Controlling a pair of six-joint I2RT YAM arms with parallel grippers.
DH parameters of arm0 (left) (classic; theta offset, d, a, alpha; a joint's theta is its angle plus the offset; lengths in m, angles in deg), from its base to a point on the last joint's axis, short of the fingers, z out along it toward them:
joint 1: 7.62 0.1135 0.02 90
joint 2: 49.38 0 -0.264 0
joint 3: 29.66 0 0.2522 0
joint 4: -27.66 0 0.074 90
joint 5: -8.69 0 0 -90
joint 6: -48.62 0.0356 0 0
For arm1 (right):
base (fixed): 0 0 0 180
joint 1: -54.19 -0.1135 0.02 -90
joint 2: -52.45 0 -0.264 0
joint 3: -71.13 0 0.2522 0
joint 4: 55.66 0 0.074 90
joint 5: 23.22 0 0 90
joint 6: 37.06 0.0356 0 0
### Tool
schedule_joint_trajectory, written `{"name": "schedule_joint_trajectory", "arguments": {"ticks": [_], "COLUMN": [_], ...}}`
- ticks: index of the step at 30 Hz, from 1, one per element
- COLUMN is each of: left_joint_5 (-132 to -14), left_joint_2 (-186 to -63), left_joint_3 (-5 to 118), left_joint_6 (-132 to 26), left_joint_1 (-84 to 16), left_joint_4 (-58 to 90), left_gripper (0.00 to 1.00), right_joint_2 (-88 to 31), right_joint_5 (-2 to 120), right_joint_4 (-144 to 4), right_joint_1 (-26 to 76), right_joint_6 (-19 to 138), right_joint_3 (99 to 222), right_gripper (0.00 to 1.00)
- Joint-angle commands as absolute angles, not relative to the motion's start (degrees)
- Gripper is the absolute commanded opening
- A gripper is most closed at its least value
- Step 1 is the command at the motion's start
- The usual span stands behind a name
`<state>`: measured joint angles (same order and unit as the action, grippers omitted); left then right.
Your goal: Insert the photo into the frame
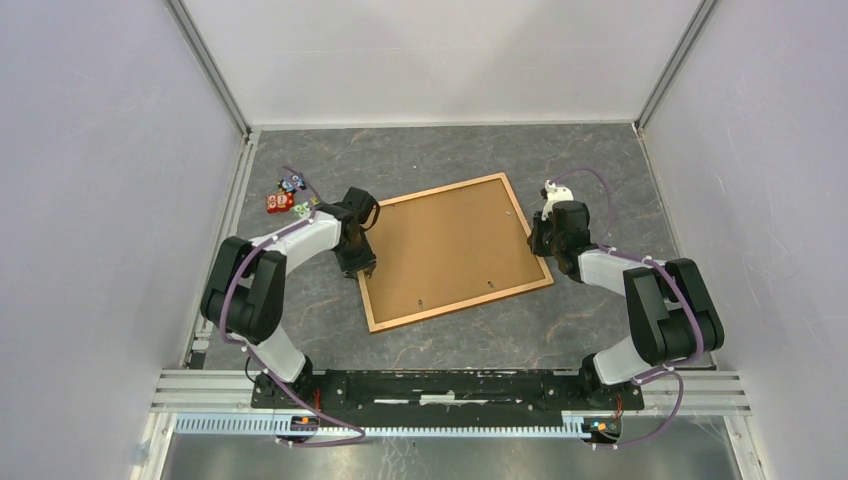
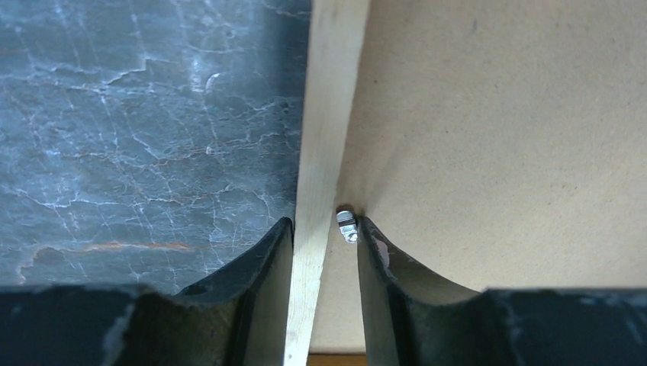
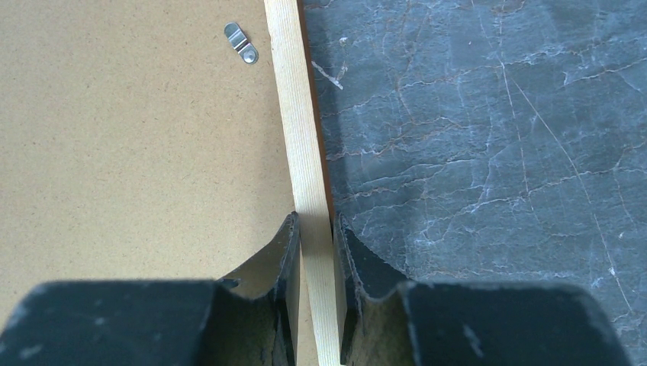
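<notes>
Frame (image 1: 455, 250) face-down on tbl (image 1: 440, 160)

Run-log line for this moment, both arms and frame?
frame: flat, fibreboard back up | left jaws: shut on frame edge | right jaws: shut on frame edge | photo: not visible

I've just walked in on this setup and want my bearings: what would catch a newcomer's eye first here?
The frame lies back-up and askew in the middle of the dark table, its brown backboard showing. The right gripper pinches its right rail, while the left gripper grips the left rail with a small metal clip beside its inner finger. Some small red objects sit at the table's far left.
</notes>
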<state>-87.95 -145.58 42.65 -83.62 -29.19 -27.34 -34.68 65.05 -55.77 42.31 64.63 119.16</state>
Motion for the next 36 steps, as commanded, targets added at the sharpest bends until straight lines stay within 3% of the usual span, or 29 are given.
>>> {"name": "schedule_joint_trajectory", "arguments": {"ticks": [1, 2, 12, 18, 21, 22, 23, 24, 25, 26, 31, 36], "left_joint_5": [-95.1, -95.4, -94.4, -91.0, -93.5, -95.2, -96.5, -97.4, -98.1, -98.1, -93.0, -87.9], "left_joint_2": [-146.6, -146.4, -142.1, -137.3, -134.8, -134.3, -133.9, -133.6, -133.0, -132.4, -133.9, -144.9], "left_joint_3": [38.8, 38.5, 35.1, 31.0, 31.4, 32.4, 33.1, 33.8, 33.7, 33.2, 32.3, 43.4], "left_joint_6": [-95.3, -97.5, -113.2, -116.7, -111.0, -108.1, -105.7, -104.2, -103.0, -102.0, -97.9, -86.7], "left_joint_1": [-28.6, -28.5, -28.5, -28.4, -28.5, -28.5, -28.5, -28.5, -28.5, -28.4, -28.3, -28.2], "left_joint_4": [-21.0, -21.8, -27.0, -23.2, -20.9, -21.6, -22.5, -23.9, -24.6, -24.3, -16.6, -11.7], "left_gripper": [0.06, 0.02, 0.02, 0.02, 0.02, 0.11, 0.27, 0.55, 0.75, 0.85, 0.87, 0.89], "right_joint_2": [-35.2, -35.1, -35.2, -35.4, -35.4, -35.5, -35.6, -35.5, -35.5, -35.3, -33.9, -32.5], "right_joint_5": [60.8, 60.8, 60.7, 60.4, 60.2, 60.2, 60.2, 60.3, 60.6, 61.0, 62.4, 63.2], "right_joint_4": [-54.7, -54.7, -54.7, -54.6, -54.6, -54.5, -54.5, -54.5, -54.5, -54.5, -53.8, -54.4], "right_joint_1": [41.8, 41.9, 41.8, 41.9, 41.8, 41.8, 41.8, 41.9, 41.9, 41.9, 41.9, 42.1], "right_joint_6": [65.7, 65.7, 66.0, 66.1, 66.3, 66.4, 66.6, 66.8, 66.9, 67.2, 68.2, 71.6], "right_joint_3": [118.7, 118.7, 118.6, 118.7, 118.7, 118.8, 118.7, 118.7, 118.7, 118.5, 117.3, 116.1], "right_gripper": [0.00, 0.00, 0.00, 0.00, 0.00, 0.00, 0.00, 0.00, 0.00, 0.00, 0.00, 0.00]}}
